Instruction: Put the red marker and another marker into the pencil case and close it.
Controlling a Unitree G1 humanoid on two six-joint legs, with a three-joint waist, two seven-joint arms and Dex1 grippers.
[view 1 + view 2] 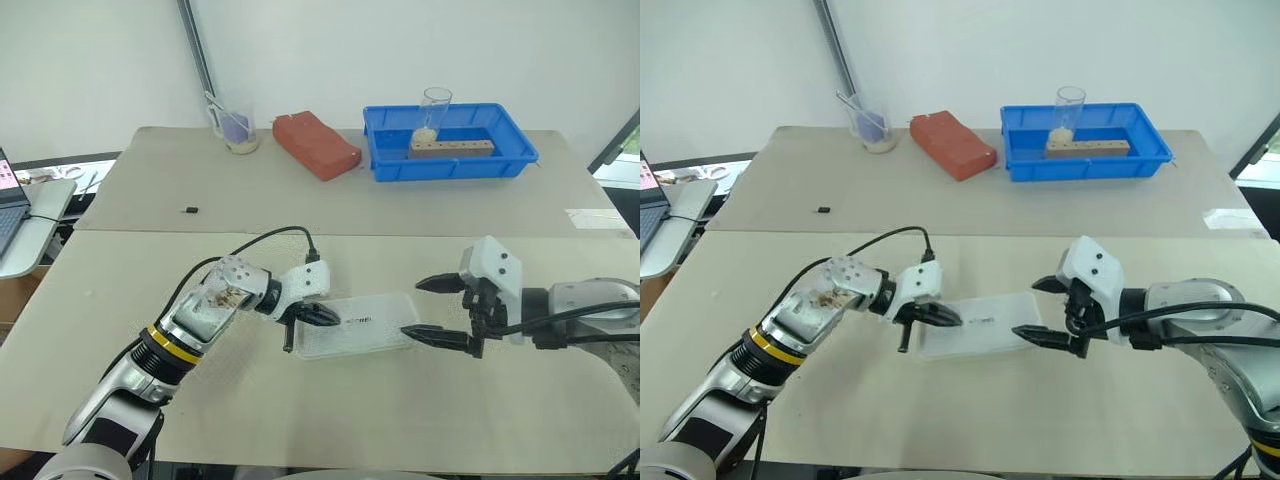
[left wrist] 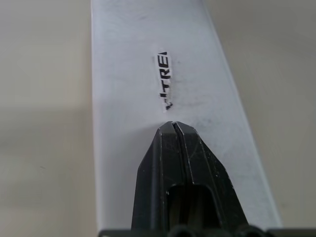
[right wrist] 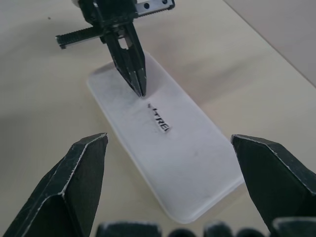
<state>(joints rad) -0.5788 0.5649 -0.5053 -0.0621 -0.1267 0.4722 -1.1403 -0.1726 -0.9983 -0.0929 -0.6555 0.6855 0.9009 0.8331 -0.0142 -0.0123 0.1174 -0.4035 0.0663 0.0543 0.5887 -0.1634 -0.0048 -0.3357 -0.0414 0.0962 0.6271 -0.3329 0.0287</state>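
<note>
Matte beige table (image 1: 300,420), flat frosted-plastic pencil case (image 1: 365,335)

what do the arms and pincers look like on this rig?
Silver-grey metal arm links with white housings at the wrists. The left arm has a yellow-and-black band and a black cable looping to its wrist. The left pincer and right pincer each have two black, tapered, pointed fingers. Black cables run along the right forearm.
</note>
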